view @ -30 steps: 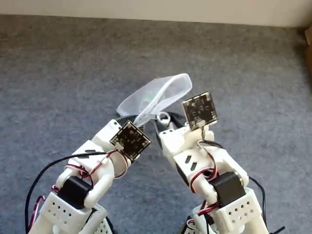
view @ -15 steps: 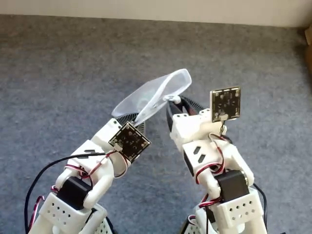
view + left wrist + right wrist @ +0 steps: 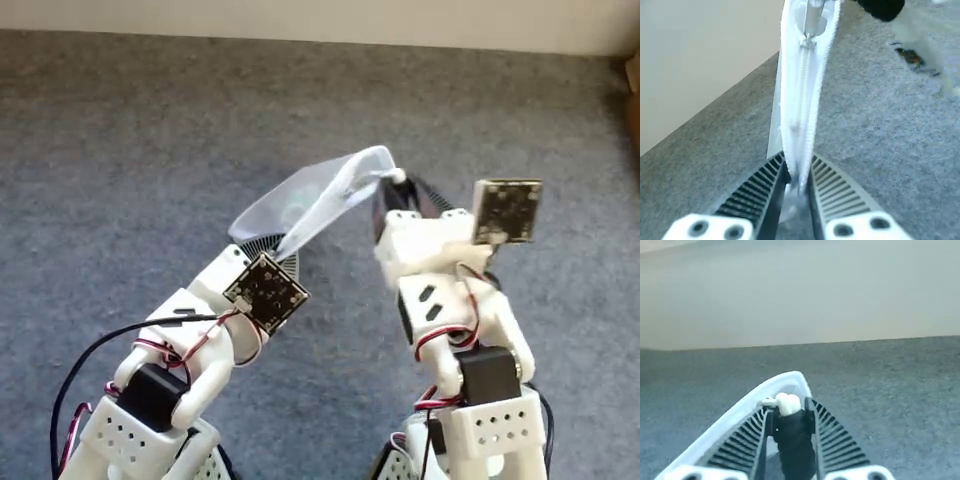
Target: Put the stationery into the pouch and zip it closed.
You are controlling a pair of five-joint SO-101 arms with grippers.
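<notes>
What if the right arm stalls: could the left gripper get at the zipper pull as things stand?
Probably not. The left gripper is shut on the near end of the pouch, while the zipper pull sits at the far end, clamped in the right gripper.

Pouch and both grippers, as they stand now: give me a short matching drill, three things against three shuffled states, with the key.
Things
1. left gripper
2. right gripper
3. pouch

States
A. stretched between the two arms
B. shut on the zip pull
C. shut on the pouch's end opposite the zip pull

Pairs: 1-C, 2-B, 3-A
</notes>
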